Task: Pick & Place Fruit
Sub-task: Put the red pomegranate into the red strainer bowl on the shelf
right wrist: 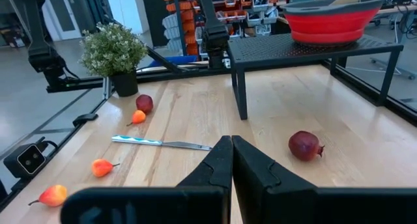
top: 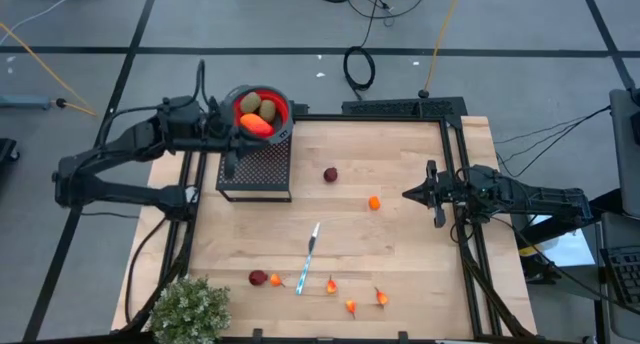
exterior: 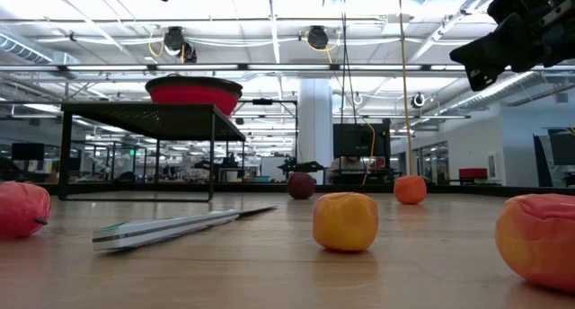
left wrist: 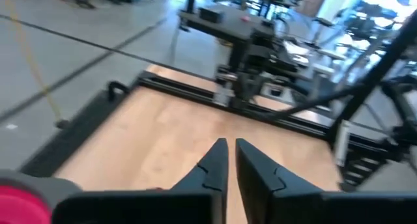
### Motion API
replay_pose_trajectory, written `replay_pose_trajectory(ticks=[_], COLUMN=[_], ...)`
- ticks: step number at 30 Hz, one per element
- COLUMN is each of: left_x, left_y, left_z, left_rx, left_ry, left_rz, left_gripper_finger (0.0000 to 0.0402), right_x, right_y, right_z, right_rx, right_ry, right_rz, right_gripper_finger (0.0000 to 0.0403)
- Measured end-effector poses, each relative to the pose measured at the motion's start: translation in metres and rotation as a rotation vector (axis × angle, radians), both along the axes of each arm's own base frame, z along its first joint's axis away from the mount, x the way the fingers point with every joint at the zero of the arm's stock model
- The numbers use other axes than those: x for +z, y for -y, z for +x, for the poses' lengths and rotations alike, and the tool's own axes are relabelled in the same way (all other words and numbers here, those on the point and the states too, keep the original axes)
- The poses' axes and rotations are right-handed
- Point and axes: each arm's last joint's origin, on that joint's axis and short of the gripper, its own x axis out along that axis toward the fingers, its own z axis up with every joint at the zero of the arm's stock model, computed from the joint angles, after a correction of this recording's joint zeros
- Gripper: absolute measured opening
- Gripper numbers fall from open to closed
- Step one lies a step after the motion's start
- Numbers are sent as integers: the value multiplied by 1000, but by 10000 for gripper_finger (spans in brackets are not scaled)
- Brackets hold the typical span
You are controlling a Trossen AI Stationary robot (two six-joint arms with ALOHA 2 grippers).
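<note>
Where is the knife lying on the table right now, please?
In the high view the knife lies near the table's front middle, handle toward the front edge, between a dark-red fruit on the left arm's side and small orange fruits.

You look across a grey floor (top: 250,24) crossed by dark lines, with loose cables (top: 358,66) and ceiling lights (exterior: 269,22) overhead.

The scene is lit evenly and brightly by rows of ceiling strip lights (exterior: 269,26). Only soft, short shadows are cast on the pale wooden table (top: 400,244). In the low view the nearest round yellow-orange toy fruit (exterior: 346,221) is rendered fairly sharp. The left wrist view is smeared by blur — edges throughout are indistinct.
</note>
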Motion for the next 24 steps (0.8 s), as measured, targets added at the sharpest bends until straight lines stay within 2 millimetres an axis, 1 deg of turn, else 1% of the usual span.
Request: replay_pose_trajectory(ticks=[3,7,11,17,24], left_x=[0,0,-4,-21,-51], left_y=[11,27,45,77,114], left_z=[2,5,14,38,68], left_rx=[-53,-133,-116,-145,-174], left_ry=[-1,-1,-30,-127,-289], left_rz=[-22,-39,-117,-207,-352], left_gripper_finger=[4,8,2,1,1], right_x=[0,0,0,0,0], right_y=[0,0,0,0,0], right_z=[0,0,0,0,0], right_rx=[1,3,3,3,3], right_ry=[0,0,-1,-1,-1], right_rz=[-1,-1,-1,0,2], right_gripper_finger=[0,0,0,0,0])
